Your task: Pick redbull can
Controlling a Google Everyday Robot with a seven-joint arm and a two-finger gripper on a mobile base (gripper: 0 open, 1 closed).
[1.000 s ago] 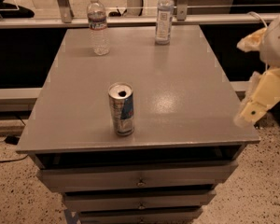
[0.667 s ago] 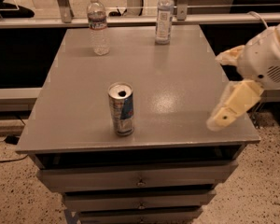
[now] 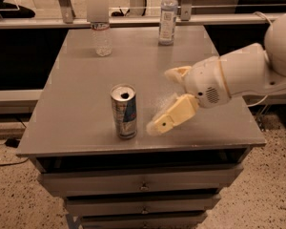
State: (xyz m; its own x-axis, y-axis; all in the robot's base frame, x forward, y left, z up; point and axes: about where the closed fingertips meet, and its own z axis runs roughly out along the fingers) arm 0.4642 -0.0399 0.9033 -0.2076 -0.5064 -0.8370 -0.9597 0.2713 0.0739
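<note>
The redbull can (image 3: 124,111) stands upright near the front of the grey table (image 3: 76,99), a little left of centre. It is slim, silver and blue, and its silver top has a dark drinking hole. My gripper (image 3: 160,100) comes in from the right on a white arm (image 3: 243,75) and hovers just right of the can, at about its height. Its two cream fingers (image 3: 174,117) are spread apart and hold nothing. A small gap shows between the nearer fingertip and the can.
Two clear plastic water bottles stand at the back of the table, one at the back left (image 3: 100,30) and one at the back centre (image 3: 168,15). A railing runs behind the table. Drawers sit below the table's front edge (image 3: 143,182).
My arm has swung left from the table's right edge, over the table top, to just beside the can. The can and the bottles have not moved.
</note>
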